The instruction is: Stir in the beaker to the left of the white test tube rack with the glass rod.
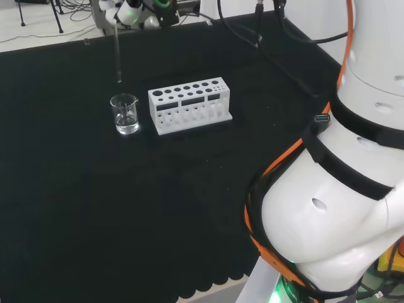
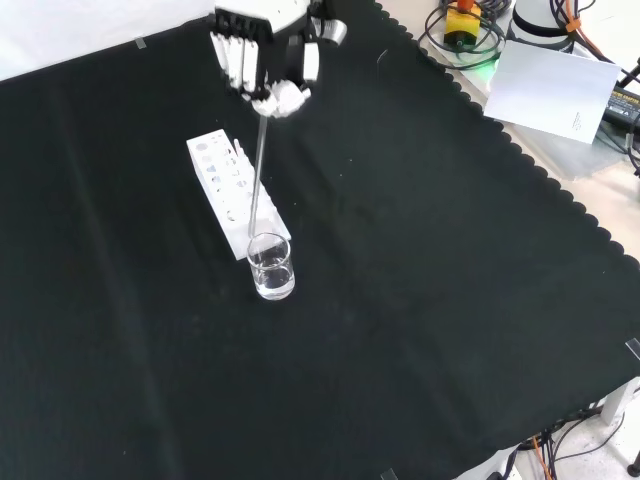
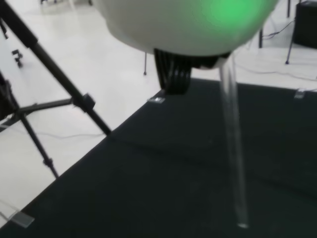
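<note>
The thin clear glass rod [image 2: 257, 178] hangs almost upright in the upper left part of the front view, its top pinched in the curled fingers of the black and white robot hand [image 2: 262, 55] at the top edge of that frame. In the front view its lower end lines up with the rim of the small clear glass beaker [image 2: 271, 267], which stands left of centre in the frame. In the head view the rod [image 1: 117, 55] runs down from the hand [image 1: 129, 11] at the top edge, and its tip ends above the beaker [image 1: 125, 113], clear of the rim, so the rod is held over the beaker and not yet in it. The beaker holds a little clear liquid at the bottom. In the wrist view the rod [image 3: 233, 148] slants down past a blurred white part of the hand [image 3: 188, 22] lit with a green glow.

The white plastic test tube rack [image 1: 190, 105], a long block with rows of round holes, stands just beside the beaker, on its right in the head view. In the front view the rack [image 2: 236, 191] lies behind the beaker, reaching toward the upper left.

All of it rests on the black cloth [image 2: 430, 300] that covers the bench. The arm's own white links [image 1: 341, 189] stand at the right of the head view.
</note>
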